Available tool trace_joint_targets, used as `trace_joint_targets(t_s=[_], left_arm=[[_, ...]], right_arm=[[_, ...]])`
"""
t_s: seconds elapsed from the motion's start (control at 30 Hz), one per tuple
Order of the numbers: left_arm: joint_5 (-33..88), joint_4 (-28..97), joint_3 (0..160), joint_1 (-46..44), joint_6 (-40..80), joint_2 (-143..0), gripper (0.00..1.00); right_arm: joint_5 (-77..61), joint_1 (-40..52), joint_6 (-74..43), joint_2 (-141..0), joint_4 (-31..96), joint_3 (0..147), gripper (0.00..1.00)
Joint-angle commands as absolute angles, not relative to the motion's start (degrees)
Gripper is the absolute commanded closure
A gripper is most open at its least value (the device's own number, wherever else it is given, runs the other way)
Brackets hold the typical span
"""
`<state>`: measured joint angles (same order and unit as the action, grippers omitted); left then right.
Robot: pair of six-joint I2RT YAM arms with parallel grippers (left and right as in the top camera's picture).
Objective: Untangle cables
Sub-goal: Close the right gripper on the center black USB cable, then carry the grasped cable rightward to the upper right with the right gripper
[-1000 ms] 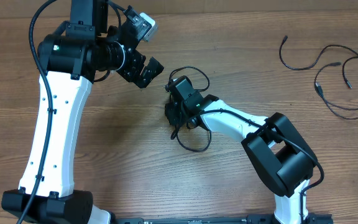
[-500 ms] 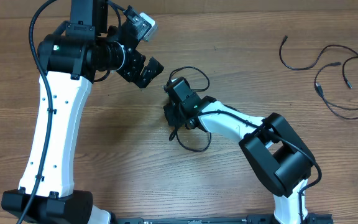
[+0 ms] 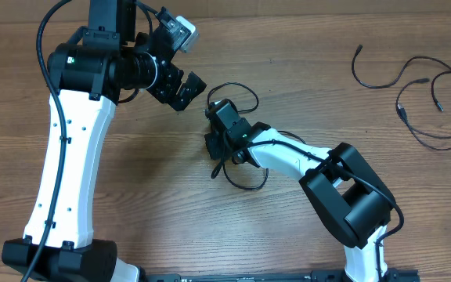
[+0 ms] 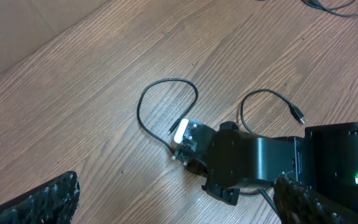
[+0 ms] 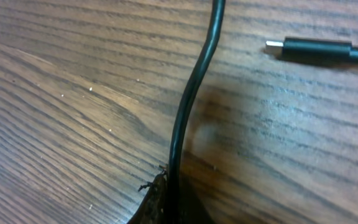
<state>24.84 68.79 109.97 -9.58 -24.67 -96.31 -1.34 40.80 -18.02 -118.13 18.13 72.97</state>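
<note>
right hand [image 3: 216, 150] is clamped shut on a thin black cable [image 5: 185, 106] looping over the bench [image 3: 171, 204] around it. left hand [image 3: 186, 87] hangs wide open, empty, near the right hand. other cables [image 3: 402, 111] lie well apart from it.

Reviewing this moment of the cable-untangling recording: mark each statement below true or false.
1. The right gripper is shut on a thin black cable. True.
2. The left gripper grips that cable too. False: it is open and holds nothing.
3. Other separate thin black cables lie at the far right of the wooden table. True.
4. The black plug end in the right wrist view sits between the fingers. False: it lies loose on the wood, apart.
</note>
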Motion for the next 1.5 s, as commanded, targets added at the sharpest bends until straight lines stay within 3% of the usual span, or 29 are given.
trace_joint_targets(t_s=[0.0,0.17,0.93,1.47], left_arm=[[24.9,68.8,110.5,-9.0,-26.2,-95.4,0.0],[24.9,68.8,110.5,-9.0,-26.2,-95.4,0.0],[24.9,68.8,110.5,-9.0,-26.2,-95.4,0.0],[24.9,68.8,110.5,-9.0,-26.2,-95.4,0.0]], right_arm=[[-3.1,40.5,-21.5,-118.9,20.9,73.9,0.96],[-8.1,39.1,-21.7,-114.5,24.3,74.1,0.96],[-6.3,29.5,-22.5,-82.4,43.2,74.1,0.96],[26.9,24.9,-22.1,-65.5,56.1,74.1,0.96]])
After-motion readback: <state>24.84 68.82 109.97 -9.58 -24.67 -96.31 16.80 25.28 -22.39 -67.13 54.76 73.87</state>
